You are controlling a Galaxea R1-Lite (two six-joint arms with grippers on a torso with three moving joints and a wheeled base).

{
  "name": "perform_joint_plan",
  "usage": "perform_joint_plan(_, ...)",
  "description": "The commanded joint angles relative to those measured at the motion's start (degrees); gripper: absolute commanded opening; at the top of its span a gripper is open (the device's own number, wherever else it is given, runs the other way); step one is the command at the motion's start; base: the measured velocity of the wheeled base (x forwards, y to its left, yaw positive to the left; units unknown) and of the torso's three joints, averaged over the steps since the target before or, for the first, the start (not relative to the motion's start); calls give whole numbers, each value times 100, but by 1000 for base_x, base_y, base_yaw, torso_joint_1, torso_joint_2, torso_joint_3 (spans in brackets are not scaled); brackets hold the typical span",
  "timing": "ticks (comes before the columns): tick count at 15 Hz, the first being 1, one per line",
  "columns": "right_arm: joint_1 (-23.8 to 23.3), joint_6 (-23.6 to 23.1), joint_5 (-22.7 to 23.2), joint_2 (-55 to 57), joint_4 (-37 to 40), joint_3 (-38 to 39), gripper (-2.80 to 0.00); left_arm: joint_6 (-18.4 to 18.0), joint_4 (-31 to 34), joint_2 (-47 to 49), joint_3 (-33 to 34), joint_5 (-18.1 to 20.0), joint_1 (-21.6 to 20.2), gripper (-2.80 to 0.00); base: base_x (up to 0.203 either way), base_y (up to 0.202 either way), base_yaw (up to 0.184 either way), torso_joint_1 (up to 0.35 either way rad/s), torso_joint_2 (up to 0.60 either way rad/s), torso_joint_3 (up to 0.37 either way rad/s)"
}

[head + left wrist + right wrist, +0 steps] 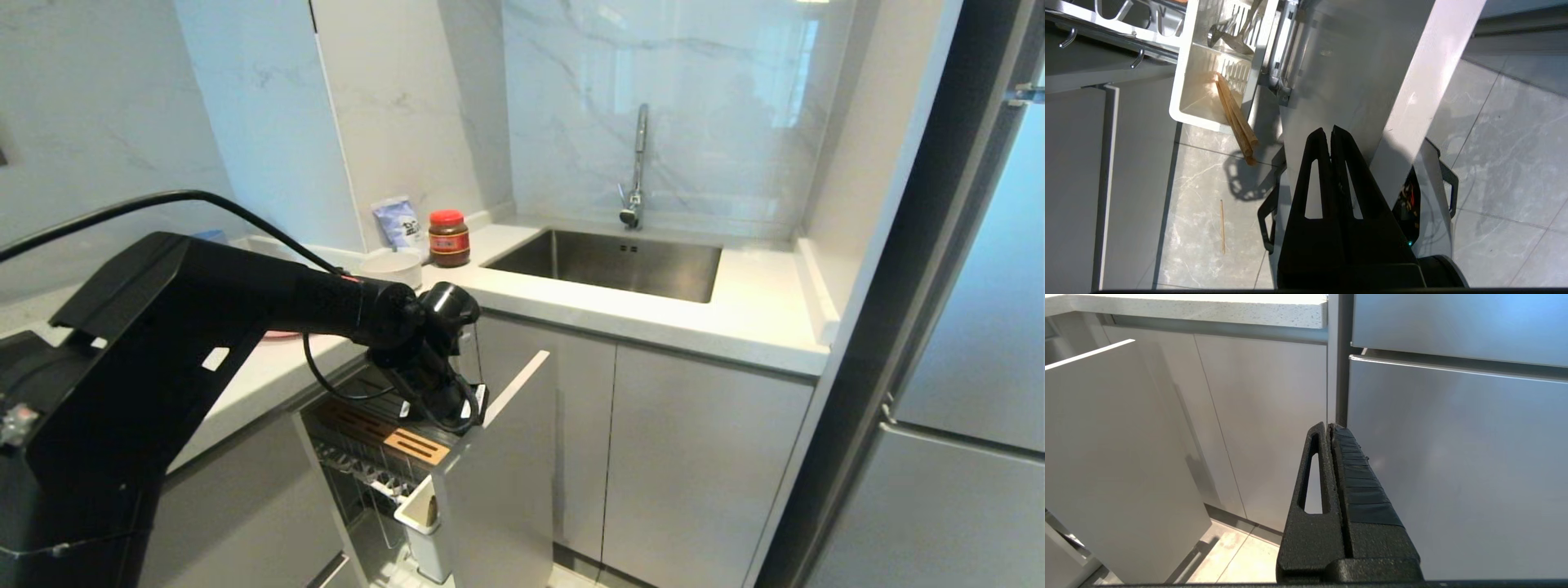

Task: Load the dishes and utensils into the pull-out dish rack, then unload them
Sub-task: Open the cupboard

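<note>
The dish rack [424,457] stands pulled out below the worktop [571,306], its grey front panel [502,482] wide. The left gripper [1329,130], closed and empty, is down behind the panel, against its inner side, pushing the rack out. In the white caddy [1192,104] the chopsticks [1235,118] lean out over the rim and look likely to tip; the fork [1229,34] lies in the next compartment. The bowl [393,266] waits on the worktop. The right gripper [1329,426] is parked, closed.
</note>
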State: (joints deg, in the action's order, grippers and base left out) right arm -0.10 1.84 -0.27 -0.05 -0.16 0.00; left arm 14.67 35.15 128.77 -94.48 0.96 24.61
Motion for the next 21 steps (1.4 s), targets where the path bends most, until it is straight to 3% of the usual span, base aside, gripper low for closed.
perform_joint_plan(1,1,0,0,-13,-2,7,-280,43,19,-10,55,18,103,-280,0,0,0,0,0,0)
perform_joint_plan(4,1,0,0,-18,-2,4,-280,228,19,-23,70,59,263,-280,0,0,0,0,0,0)
perform_joint_plan(8,1,0,0,-14,-2,2,-280,412,19,-189,114,965,327,-280,0,0,0,0,0,0)
perform_joint_plan(13,1,0,0,-14,-2,9,-280,536,10,-186,211,1055,572,-280,0,0,0,0,0,0)
perform_joint_plan(21,1,0,0,-14,-2,1,-280,738,1,-247,311,1506,828,-280,0,0,0,0,0,0)
